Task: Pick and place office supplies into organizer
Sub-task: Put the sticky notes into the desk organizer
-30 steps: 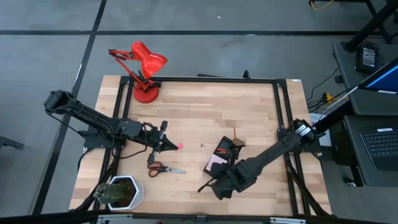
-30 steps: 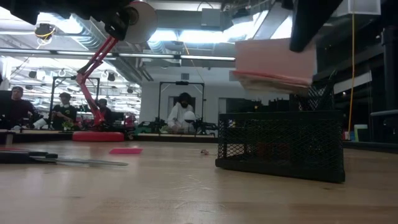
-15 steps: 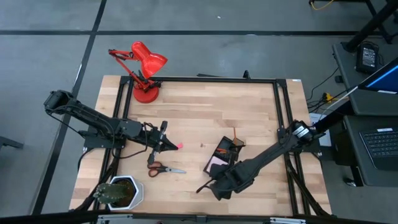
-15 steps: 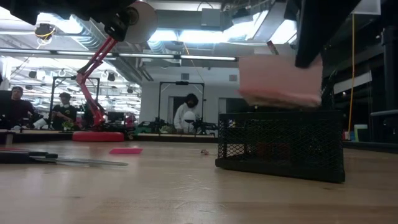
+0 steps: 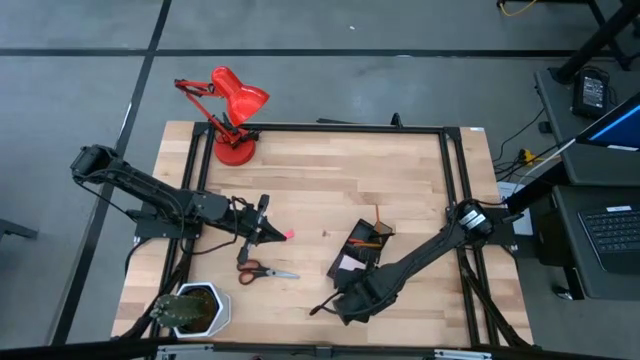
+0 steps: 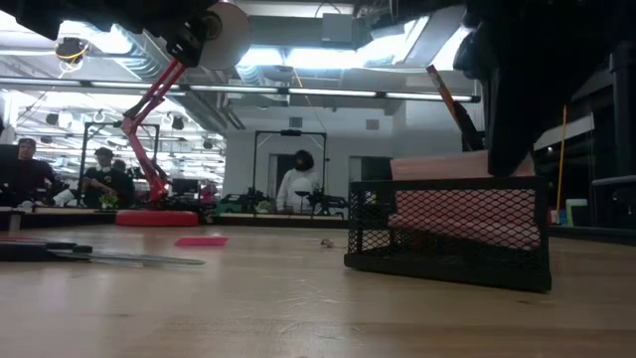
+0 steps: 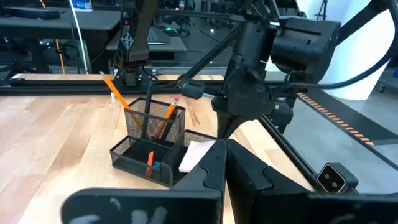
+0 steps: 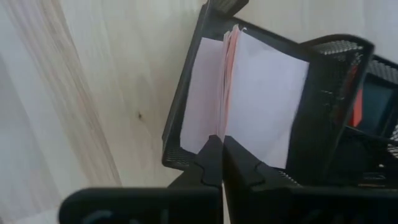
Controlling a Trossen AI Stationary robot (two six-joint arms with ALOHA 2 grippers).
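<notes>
— Where's your pad (image 8: 249, 93) now?

— In the near-end compartment of the organizer (image 5: 358, 248), on the counter (image 5: 330, 170): pale pink sheets, fanned slightly apart, tilted against the black mesh wall. Your right gripper (image 8: 221, 146) pinches its edge, fingers pressed together on it.

— And the rest?

— Two orange pencils (image 7: 163, 118) stand slanted in the cup end. Your left gripper (image 5: 266, 232) is pressed together above the counter, beside a pink eraser (image 5: 289, 235); the scissors (image 5: 262, 270) lie just below it.

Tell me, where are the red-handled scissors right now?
In the high view the red-handled scissors lie flat on the wooden table, on its left side, just below the left gripper and near the green plant in its white pot.
</notes>
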